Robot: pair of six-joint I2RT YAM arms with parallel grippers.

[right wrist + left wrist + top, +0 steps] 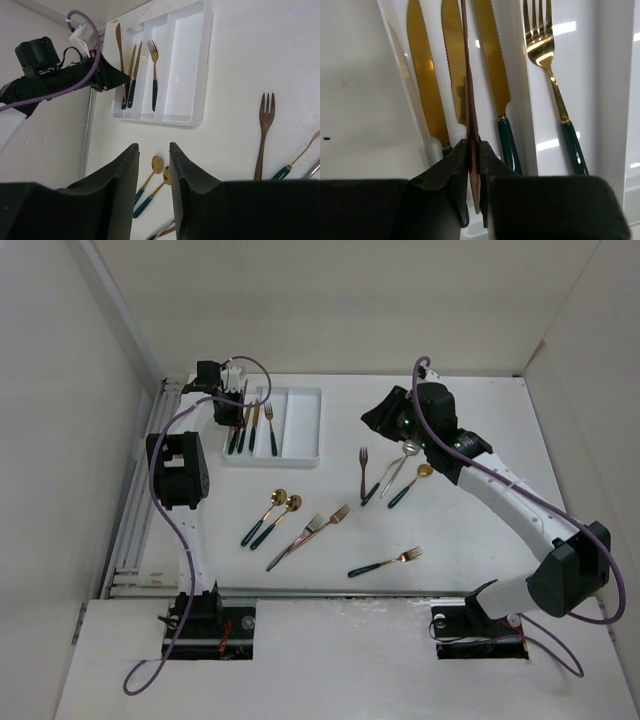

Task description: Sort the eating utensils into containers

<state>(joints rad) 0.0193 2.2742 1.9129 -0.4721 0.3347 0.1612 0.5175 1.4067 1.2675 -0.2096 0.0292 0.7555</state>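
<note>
Copper knife (470, 90): clamped on edge in the left jaws, its blade running out ahead of them over the left slot of the tray (302, 430).
Left jaws: shut tight on the knife's handle. I can't tell whether the blade touches anything beneath.
Below the left jaws: gold knives (426, 75) lie in that same slot, and one fork (547, 60) lies in the middle slot, just to the right.
Right jaws: apart and holding nothing, hovering well away from the tray.
Beneath and beyond the right jaws: a dark fork (263, 135), a silver spoon (398, 468) and other green-handled forks and spoons lie loose on the counter (480, 540).
Step in hand: to my eye, putting the knife in with the other knives.
Next move: it likely calls for lowering the knife, keeping it lengthwise in the narrow, crowded slot, then parting the left jaws. After that there is plenty left on the counter to pick up.
</note>
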